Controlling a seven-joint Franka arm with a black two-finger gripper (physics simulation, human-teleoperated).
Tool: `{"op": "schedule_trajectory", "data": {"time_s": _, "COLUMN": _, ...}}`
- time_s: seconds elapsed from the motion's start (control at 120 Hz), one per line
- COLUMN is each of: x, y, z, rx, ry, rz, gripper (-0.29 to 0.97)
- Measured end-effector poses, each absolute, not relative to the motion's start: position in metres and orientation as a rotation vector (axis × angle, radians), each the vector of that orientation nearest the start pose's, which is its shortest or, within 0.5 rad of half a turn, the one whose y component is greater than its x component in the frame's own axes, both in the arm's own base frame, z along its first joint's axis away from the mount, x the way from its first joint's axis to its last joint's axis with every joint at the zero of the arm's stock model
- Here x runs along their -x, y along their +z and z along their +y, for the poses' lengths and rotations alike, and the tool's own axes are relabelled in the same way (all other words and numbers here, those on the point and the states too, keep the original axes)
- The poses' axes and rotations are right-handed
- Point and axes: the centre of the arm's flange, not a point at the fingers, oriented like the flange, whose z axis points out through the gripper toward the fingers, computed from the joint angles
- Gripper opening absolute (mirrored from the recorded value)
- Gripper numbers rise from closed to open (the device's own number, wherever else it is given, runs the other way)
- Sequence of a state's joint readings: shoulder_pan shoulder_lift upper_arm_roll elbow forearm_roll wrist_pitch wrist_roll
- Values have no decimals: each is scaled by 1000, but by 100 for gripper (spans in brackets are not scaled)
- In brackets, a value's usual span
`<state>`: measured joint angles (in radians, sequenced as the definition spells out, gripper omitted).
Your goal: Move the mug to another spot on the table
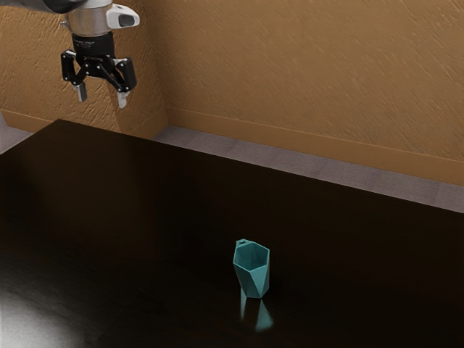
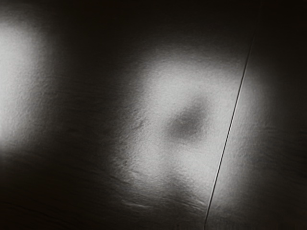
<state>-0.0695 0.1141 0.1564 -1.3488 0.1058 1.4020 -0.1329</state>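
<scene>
High at the exterior view's upper left, gripper (image 1: 101,95) hangs with fingers spread apart, empty. Teal faceted mug (image 1: 252,270) stands upright on dark glossy table (image 1: 130,217), well apart toward lower right.

The arm enters at the exterior view's upper left corner, its pale wrist section (image 1: 93,20) standing upright above the black end effector (image 1: 101,96). The end effector points straight down and hangs high in that view. Its two fingers (image 1: 122,96), black with light tips, are spread wide apart.
</scene>
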Motion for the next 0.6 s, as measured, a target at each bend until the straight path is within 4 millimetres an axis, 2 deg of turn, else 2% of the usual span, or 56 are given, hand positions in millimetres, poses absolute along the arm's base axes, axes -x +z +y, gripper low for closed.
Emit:
{"op": "schedule_trajectory", "data": {"time_s": 0.183, "x": -571, "y": 654, "z": 54, "rx": 3013, "ry": 59, "rz": -333, "gripper": 68}}
{"op": "schedule_trajectory", "data": {"time_s": 0.3, "x": -589, "y": 640, "z": 41, "rx": 3049, "ry": 12, "rz": -310, "gripper": 68}}
{"op": "schedule_trajectory", "data": {"time_s": 0.4, "x": -610, "y": 616, "z": 23, "rx": 3068, "ry": -1, "rz": -357, "gripper": 68}}
{"op": "schedule_trajectory", "data": {"time_s": 0.533, "x": -642, "y": 563, "z": -14, "rx": 3055, "ry": 34, "rz": -452, "gripper": 68}}
{"op": "schedule_trajectory", "data": {"time_s": 0.6, "x": -643, "y": 539, "z": -31, "rx": 3058, "ry": 59, "rz": -515, "gripper": 68}}
